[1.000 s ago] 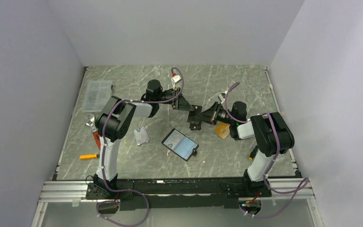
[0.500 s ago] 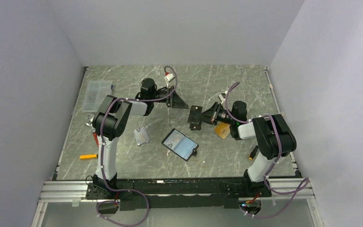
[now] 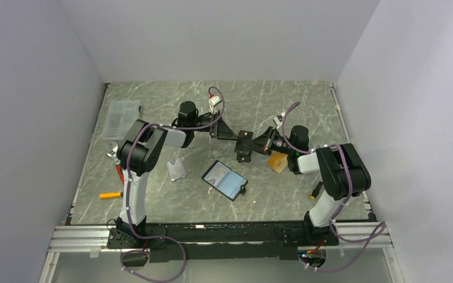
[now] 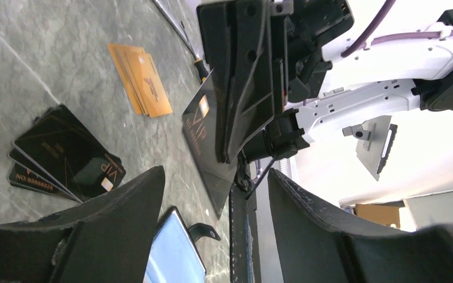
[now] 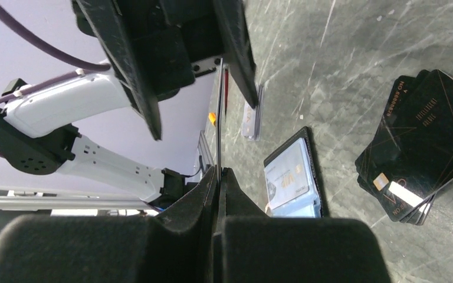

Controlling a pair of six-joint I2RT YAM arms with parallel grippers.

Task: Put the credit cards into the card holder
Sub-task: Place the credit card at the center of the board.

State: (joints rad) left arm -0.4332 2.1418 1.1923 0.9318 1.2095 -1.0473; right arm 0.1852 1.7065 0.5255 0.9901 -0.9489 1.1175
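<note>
My right gripper (image 5: 219, 171) is shut on a black credit card (image 5: 219, 118), held on edge above the table; it shows as a dark plate (image 4: 206, 141) in the left wrist view. My left gripper (image 4: 215, 174) is open, and its fingers (image 5: 124, 65) stand on either side of the card's far end. The card holder (image 3: 225, 179) lies open below them, with a card in its clear pocket (image 5: 292, 174). A stack of black cards (image 5: 424, 141) and a stack of orange cards (image 4: 141, 79) lie on the table by the right arm.
A small stack of silvery cards lies left of the holder. A clear box of screws (image 3: 121, 118) sits at the back left. An orange screwdriver (image 3: 111, 194) and a red tool (image 3: 118, 171) lie by the left arm's base.
My left gripper pulled back from the held card, opened wider, and has come back towards it. The right gripper and its card have stayed put.
</note>
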